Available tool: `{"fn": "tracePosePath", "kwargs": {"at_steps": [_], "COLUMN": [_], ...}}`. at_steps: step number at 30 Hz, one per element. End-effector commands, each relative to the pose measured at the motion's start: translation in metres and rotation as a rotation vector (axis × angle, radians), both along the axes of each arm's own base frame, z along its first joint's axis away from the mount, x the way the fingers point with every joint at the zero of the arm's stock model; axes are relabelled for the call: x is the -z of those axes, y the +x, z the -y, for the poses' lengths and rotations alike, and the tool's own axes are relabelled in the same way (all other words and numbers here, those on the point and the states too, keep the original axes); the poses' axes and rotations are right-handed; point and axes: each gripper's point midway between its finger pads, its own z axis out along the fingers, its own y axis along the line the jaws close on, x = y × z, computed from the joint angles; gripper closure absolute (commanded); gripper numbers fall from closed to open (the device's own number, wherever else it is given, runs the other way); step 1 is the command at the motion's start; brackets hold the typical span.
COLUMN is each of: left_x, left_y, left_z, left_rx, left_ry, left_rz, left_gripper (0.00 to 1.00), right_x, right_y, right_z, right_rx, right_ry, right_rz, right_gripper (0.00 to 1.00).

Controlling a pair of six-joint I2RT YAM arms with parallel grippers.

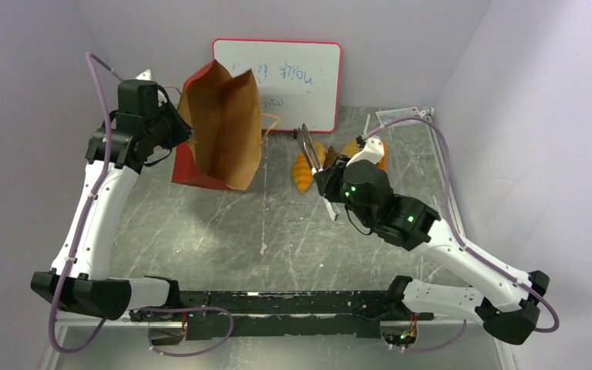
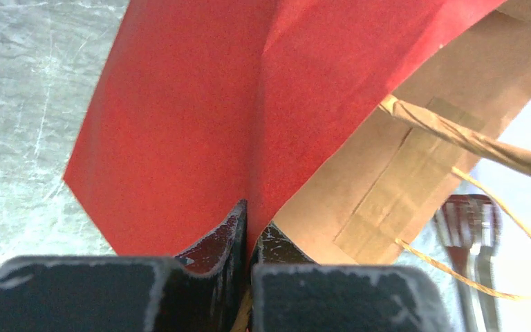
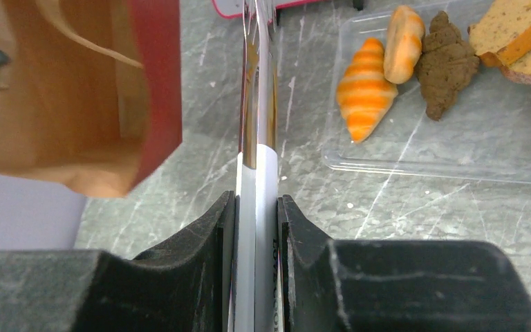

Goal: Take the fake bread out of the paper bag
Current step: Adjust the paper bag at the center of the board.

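The left gripper [image 2: 252,221] has its fingers pressed nearly together on a red fold in the side of the paper bag [image 1: 223,123], pinching the paper. The right gripper [image 3: 257,204] is clamped on the white handle of a pair of metal tongs [image 3: 256,104], which points between the bag and a clear tray [image 3: 470,152].

The fake bread lies on that tray, out of the bag: a striped croissant [image 3: 365,97], a small loaf [image 3: 404,41] touching a dark brown piece [image 3: 446,66], and tan slices [image 3: 518,34] at the corner. The part of the bag's inside that shows looks bare, but its bottom is not fully in view, so a piece may remain.

Several things could go wrong from here:

- **Bag grip:** the pinch holds only thin paper. A pull or twist by the left arm could tear the fold or let it slip, and the bag would likely sag or topple.
- **Tongs:** if they go back in, the tips could snag the cord handle [image 2: 470,142] or poke through the wall. The narrow handle could also swivel between the fingers.
- **Tray:** a sweep toward it could knock the croissant off onto the table [image 1: 262,231].
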Motion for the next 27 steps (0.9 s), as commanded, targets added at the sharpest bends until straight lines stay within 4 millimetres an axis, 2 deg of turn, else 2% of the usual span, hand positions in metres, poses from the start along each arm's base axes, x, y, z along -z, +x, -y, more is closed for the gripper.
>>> {"fn": "tracePosePath", "kwargs": {"at_steps": [1, 4, 7, 13, 14, 17, 21, 27], "left_x": [-0.047, -0.053, -0.046, -0.026, -0.027, -0.031, -0.024, -0.001], "left_y": [-0.008, -0.017, -0.023, -0.033, -0.035, -0.036, -0.037, -0.042], "left_z": [0.002, -0.003, 0.001, 0.021, 0.025, 0.029, 0.029, 0.032], "left_rx": [0.010, -0.011, 0.001, 0.102, 0.128, 0.166, 0.173, 0.174], "left_ry": [-0.126, -0.205, -0.328, -0.574, -0.599, -0.628, -0.659, -0.718], "left_rz": [0.108, 0.123, 0.126, 0.124, 0.131, 0.137, 0.116, 0.069], "left_gripper": [0.93, 0.93, 0.93, 0.93, 0.93, 0.93, 0.93, 0.93], "right_x": [0.009, 0.020, 0.036, 0.068, 0.073, 0.087, 0.109, 0.140], "right_y": [0.015, 0.025, 0.035, 0.052, 0.054, 0.063, 0.070, 0.081], "right_z": [-0.009, -0.020, -0.033, -0.059, -0.063, -0.075, -0.091, -0.109], "right_rx": [0.031, 0.027, 0.015, -0.010, -0.015, -0.026, -0.042, -0.047], "right_ry": [-0.019, -0.048, -0.085, -0.131, -0.138, -0.154, -0.165, -0.184], "right_rz": [0.034, 0.041, 0.040, 0.038, 0.037, 0.035, 0.015, -0.002], "right_gripper": [0.79, 0.79, 0.80, 0.80, 0.80, 0.80, 0.80, 0.80]}}
